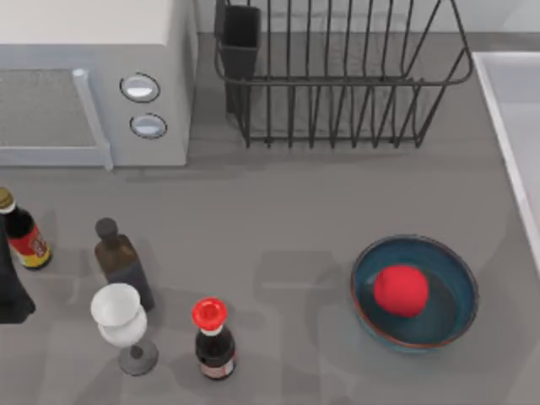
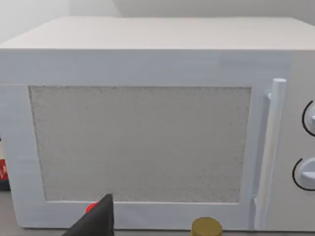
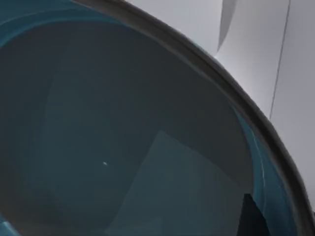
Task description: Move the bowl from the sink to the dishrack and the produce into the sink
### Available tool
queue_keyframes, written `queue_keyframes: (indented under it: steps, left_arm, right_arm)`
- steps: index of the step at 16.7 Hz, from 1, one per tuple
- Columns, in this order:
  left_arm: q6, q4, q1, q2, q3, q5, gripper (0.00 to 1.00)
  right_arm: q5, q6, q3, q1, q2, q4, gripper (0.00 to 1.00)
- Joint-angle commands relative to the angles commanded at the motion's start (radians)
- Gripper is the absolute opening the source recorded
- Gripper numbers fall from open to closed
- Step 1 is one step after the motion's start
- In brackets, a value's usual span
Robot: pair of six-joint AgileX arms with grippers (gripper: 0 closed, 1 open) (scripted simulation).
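Observation:
The bowl (image 3: 123,128), teal-blue inside with a dark rim, is seen from very close in the right wrist view, with the white sink wall (image 3: 256,44) behind it. A dark part of my right gripper (image 3: 252,216) sits just over the bowl's rim. The sink (image 1: 494,93) runs along the table's right edge. The black wire dishrack (image 1: 337,76) stands at the back centre. The produce (image 1: 401,289), a red ball, lies inside a second teal bowl (image 1: 447,329) on the counter at the front right. My left gripper (image 1: 10,291) is parked at the far left.
A white microwave (image 1: 93,84) fills the back left, and the left wrist view faces its door (image 2: 140,142). At the front left stand a red-capped bottle (image 1: 213,342), a dark bottle (image 1: 122,261), a red-labelled bottle (image 1: 25,238) and a white glass (image 1: 120,319).

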Motion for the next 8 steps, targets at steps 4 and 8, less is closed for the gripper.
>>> queue_keyframes:
  steps: [4, 8]
  left_arm:
    - [0.0, 0.0, 0.0, 0.0, 0.0, 0.0, 1.0]
    - [0.0, 0.0, 0.0, 0.0, 0.0, 0.0, 1.0]
  right_arm:
    - [-0.003, -0.095, -0.1, -0.077, -0.361, -0.112, 0.0]
    - [-0.012, -0.179, -0.221, -0.177, -0.676, -0.241, 0.0]
